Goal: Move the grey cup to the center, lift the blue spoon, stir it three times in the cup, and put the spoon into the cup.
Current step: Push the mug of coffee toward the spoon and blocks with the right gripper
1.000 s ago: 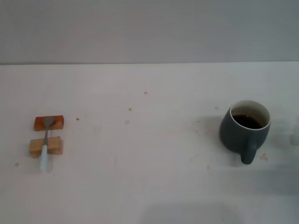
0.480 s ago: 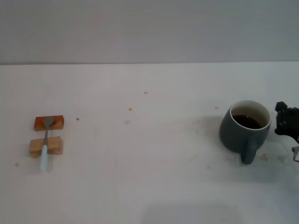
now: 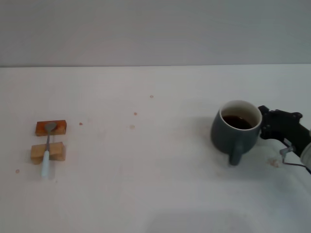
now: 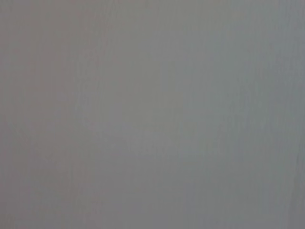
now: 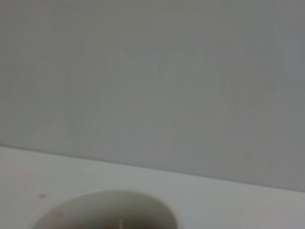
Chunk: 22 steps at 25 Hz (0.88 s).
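A white surface (image 3: pixel 155 194) meets a grey wall. The cup (image 3: pixel 234 130) stands right of centre, handle toward the robot, with the right gripper (image 3: pixel 266 127) against its right side; that gripper is closed. Far left, the spoon (image 3: pixel 46 148) lies across two wooden blocks (image 3: pixel 48 151), well apart from the cup.

White table (image 3: pixel 146 184) carries grey cup (image 3: pixel 233 131) and two wooden blocks (image 3: pixel 48 141)

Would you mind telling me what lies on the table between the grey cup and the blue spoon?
Only bare table with faint specks, in the head view, between the grey cup and the blue spoon.
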{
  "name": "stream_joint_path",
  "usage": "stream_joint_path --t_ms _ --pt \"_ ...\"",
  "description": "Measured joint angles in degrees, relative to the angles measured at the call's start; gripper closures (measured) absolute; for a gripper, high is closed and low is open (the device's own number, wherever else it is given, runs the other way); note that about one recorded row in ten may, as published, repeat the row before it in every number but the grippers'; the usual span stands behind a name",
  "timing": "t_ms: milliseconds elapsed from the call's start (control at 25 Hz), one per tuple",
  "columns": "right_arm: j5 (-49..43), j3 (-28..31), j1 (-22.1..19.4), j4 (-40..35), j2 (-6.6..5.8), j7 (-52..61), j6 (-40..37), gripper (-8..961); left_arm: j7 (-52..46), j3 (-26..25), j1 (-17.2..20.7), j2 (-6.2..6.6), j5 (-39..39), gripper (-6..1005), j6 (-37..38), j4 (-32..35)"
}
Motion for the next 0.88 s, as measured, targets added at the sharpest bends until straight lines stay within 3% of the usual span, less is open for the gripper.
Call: stream_joint_path --t_ms 320,880 --pt "-0.31 -4.51 2.84 0.42 0.11 2.11 2.76 955 0.08 0.0 -0.04 0.07 -0.11 318 0.21 0.0" --pt "-7.02 -4.88 6.53 2.9 0.84 6.18 7.78 954 0.12 0.0 0.07 0.18 -0.14 318 0.13 0.0"
